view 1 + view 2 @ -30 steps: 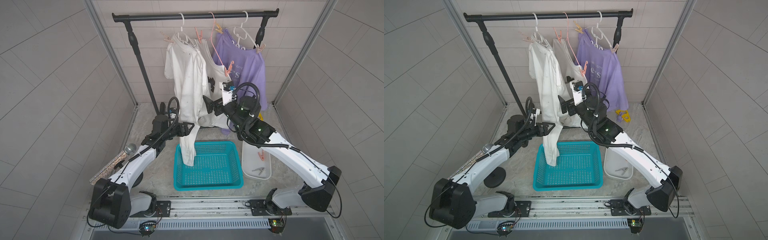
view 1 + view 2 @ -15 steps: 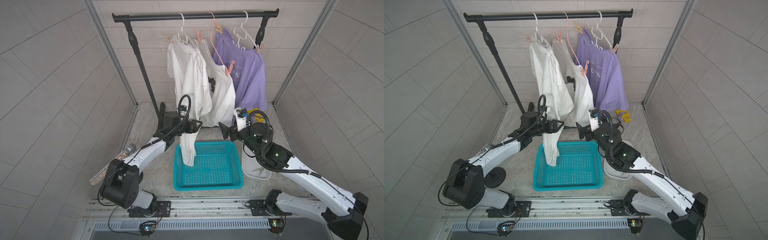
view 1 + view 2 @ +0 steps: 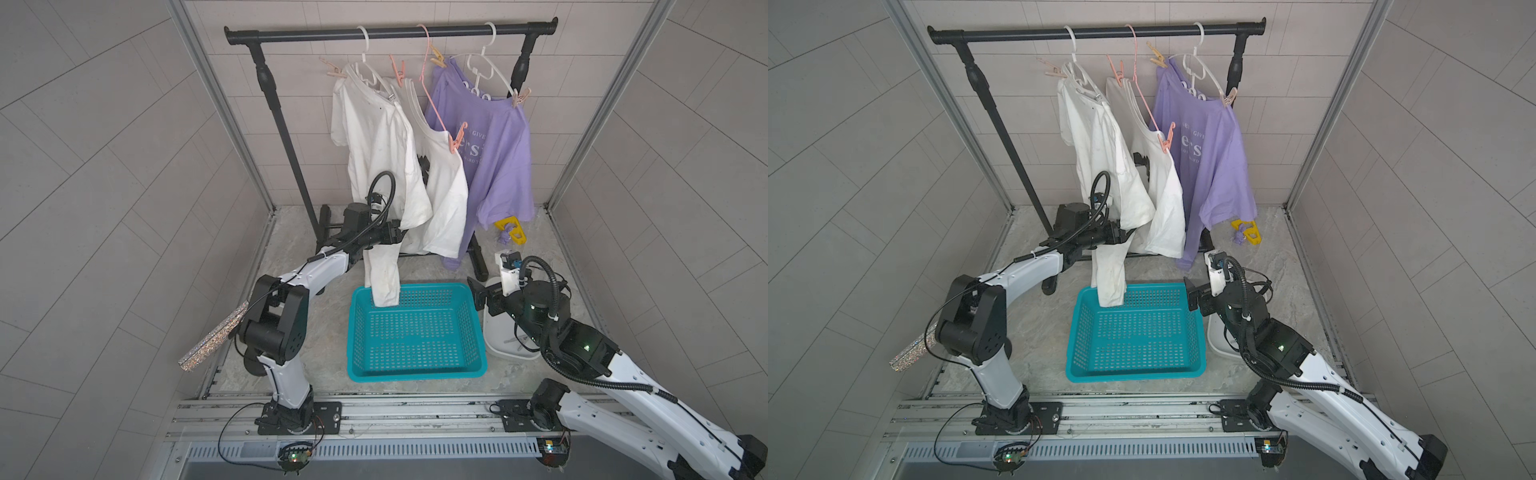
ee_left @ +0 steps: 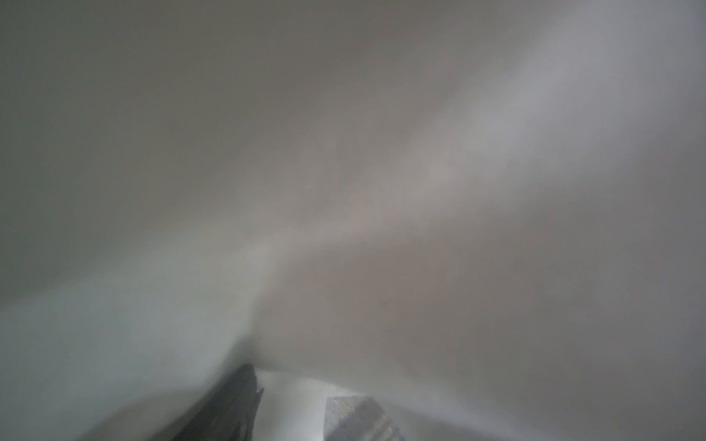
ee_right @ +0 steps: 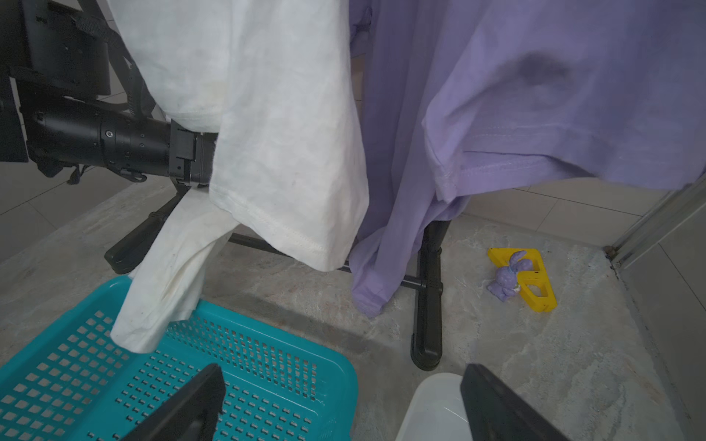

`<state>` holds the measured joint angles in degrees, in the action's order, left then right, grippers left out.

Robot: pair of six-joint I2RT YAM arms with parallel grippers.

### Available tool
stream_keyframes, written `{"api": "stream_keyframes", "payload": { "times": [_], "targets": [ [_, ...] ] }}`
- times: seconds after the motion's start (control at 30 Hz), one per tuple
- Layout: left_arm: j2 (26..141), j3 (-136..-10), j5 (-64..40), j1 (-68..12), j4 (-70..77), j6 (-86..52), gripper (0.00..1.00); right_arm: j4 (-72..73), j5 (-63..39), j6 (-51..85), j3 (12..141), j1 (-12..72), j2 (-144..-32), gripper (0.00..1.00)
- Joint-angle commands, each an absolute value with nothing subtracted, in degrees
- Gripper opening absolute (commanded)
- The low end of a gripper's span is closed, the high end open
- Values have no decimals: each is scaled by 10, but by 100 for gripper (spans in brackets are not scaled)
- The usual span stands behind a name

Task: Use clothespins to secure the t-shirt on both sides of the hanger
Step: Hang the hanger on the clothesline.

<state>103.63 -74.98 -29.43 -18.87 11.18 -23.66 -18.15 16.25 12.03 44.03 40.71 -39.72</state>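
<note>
Three t-shirts hang on the rail. The left white t-shirt [image 3: 374, 145] is on a white hanger [image 3: 368, 66] with a peach clothespin [image 3: 332, 70] at its far shoulder. The middle white one [image 3: 444, 187] has two salmon clothespins [image 3: 457, 139] on a pink hanger [image 3: 430, 83]. The purple one [image 3: 494, 166] is pinned too. My left gripper [image 3: 395, 235] is buried in the left shirt's lower cloth, which hangs bunched from it into the basket; cloth fills the left wrist view, with one finger [image 4: 229, 408] showing. My right gripper [image 5: 342, 376] is open and empty, low beside the basket.
A teal basket [image 3: 415, 368] sits mid-floor, with a white tray [image 3: 494, 332] holding grey clothespins [image 3: 517, 340] to its right. The rack's black foot [image 5: 426, 343] is just ahead of the right gripper. A yellow toy [image 5: 535, 290] and a purple rabbit [image 5: 510, 277] lie at the back right.
My right arm has dropped from the middle shirt's salmon clothespin down and back to the basket's right edge. The left arm shifted slightly right with the cloth.
</note>
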Motion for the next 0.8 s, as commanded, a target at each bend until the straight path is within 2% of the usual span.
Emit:
{"api": "stream_keyframes", "payload": {
  "times": [0.0,0.23,0.5,0.7,0.77],
  "targets": [
    [1058,-801,-292,-171,110,-223,73,-211,194,141,435,405,-382,100],
    [1043,-821,-292,-168,85,-209,74,-218,202,137,434,401,-383,100],
    [942,-724,-295,-168,44,-173,78,-218,231,121,431,387,-417,100],
    [869,-661,-267,-167,-54,-101,89,-206,259,98,431,329,-457,100],
    [844,-642,-237,-162,-82,-79,99,-194,244,89,427,290,-473,100]
  ]
}}
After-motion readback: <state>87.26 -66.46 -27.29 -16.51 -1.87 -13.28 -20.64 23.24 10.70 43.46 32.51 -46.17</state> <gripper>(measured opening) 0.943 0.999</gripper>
